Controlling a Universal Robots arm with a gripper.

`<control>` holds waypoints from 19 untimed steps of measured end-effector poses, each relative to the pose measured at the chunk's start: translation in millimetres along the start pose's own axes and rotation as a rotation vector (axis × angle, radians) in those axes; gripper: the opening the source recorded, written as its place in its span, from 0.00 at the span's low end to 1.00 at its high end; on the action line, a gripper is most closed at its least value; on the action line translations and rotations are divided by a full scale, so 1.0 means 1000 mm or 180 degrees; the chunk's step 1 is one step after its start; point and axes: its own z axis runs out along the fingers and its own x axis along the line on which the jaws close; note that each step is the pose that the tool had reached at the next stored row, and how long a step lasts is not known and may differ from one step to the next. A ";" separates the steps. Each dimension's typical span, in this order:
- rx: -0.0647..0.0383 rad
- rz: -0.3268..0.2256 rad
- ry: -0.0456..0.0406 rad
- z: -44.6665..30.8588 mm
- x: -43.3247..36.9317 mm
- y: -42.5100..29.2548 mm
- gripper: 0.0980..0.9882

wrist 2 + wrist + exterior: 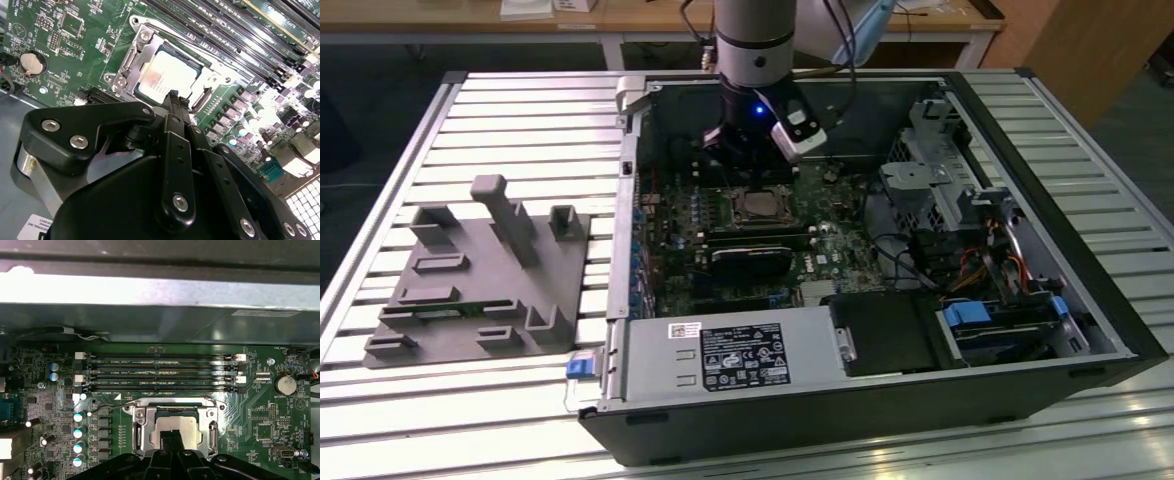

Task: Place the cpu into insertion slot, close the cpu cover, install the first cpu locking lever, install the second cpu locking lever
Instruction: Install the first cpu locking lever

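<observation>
Cpu [167, 75] seated in the insertion slot [736, 206], cpu cover [142, 426] down.
The cpu, a flat square chip with a silvery-grey top, lies level in the slot near the middle of the green board. The thin silvery cover lies flat around it, and the chip's top shows through the cover's square cut-out. A thin wire locking lever [115, 406] runs along one edge of the frame; whether it is latched cannot be told.

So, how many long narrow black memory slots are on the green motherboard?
4 memory slots, parallel rows side by side in the first wrist view, between the square silvery-grey cpu and the grey metal case wall. None seems hidden.
</observation>
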 end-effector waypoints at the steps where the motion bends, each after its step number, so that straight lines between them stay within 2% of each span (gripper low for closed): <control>1: 0.0000 0.0000 0.0000 -0.0001 0.0007 0.0000 0.01; 10: 0.0000 0.0000 0.0000 -0.0004 0.0062 -0.0001 0.01; 15: 0.0000 0.0000 0.0000 -0.0009 0.0124 -0.0002 0.01; 19: 0.0000 0.0000 0.0000 -0.0014 0.0207 -0.0004 0.01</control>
